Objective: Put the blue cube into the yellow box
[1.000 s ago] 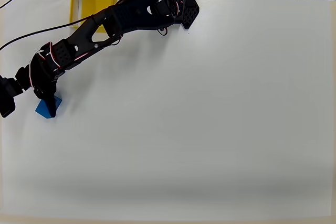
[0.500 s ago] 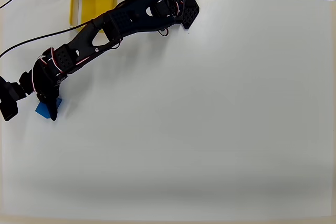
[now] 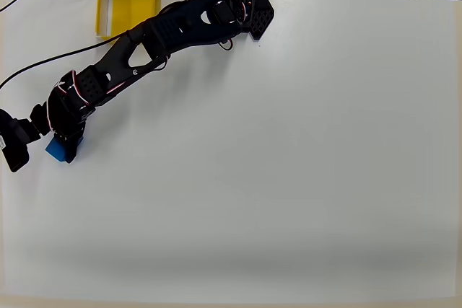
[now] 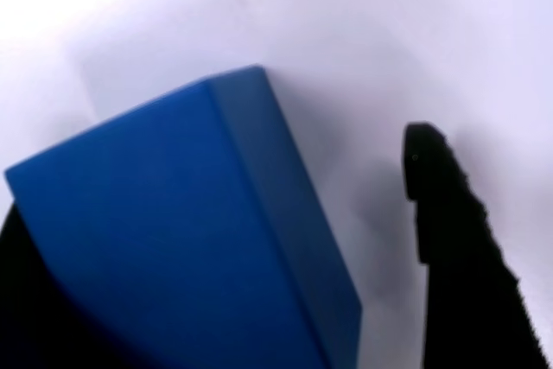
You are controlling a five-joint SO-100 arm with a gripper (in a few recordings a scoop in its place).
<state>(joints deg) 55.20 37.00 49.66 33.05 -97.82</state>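
Grasp step: the gripper [image 3: 61,151] straddles the blue cube [image 4: 186,239], jaws apart with a gap showing; next, pinch, lift, head for the yellow box [image 3: 128,6].

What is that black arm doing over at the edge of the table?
The arm has reached out to a small blue cube near the left edge of the white table in the overhead view. Its gripper sits over the cube with the jaws open: the wrist view shows a gap between the cube and one finger. The yellow box waits empty at the table's far edge.
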